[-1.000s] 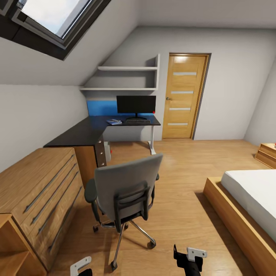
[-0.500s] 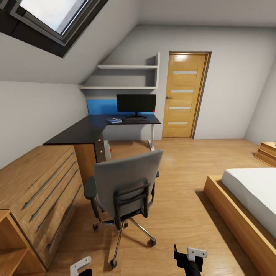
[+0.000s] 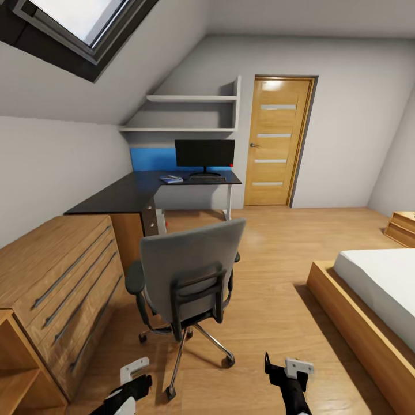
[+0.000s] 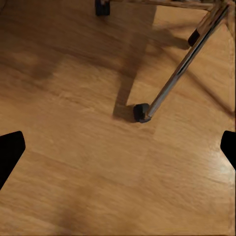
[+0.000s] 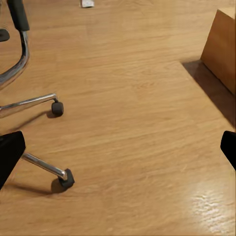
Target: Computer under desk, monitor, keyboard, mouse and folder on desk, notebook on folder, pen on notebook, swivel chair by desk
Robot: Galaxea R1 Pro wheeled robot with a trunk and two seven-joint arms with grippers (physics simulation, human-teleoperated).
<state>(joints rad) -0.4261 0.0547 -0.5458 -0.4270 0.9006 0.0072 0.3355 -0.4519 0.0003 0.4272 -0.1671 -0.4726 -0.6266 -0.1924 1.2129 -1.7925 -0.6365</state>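
You've sunk lower: the swivel chair (image 3: 187,276) now sits larger at frame centre, its back to you, so any folder on its seat is hidden. Both the left gripper (image 3: 134,377) and right gripper (image 3: 283,369) hang spread apart, empty, at the bottom edge.

This is an attic bedroom in a home, with a corner fitted out as a study: a sloping ceiling with a skylight (image 3: 75,23) runs down to a low wall, and a bed (image 3: 383,288) with a white mattress on a wooden frame stands along one side. A wooden chest of drawers (image 3: 57,282), a warm wooden door (image 3: 278,143), wall shelves (image 3: 190,115) and a wood-plank floor (image 3: 276,253) give it a lived-in look. In the far corner a dark L-shaped counter (image 3: 127,196) carries a monitor (image 3: 204,154), and a grey swivel chair (image 3: 187,276) stands on the floor before it
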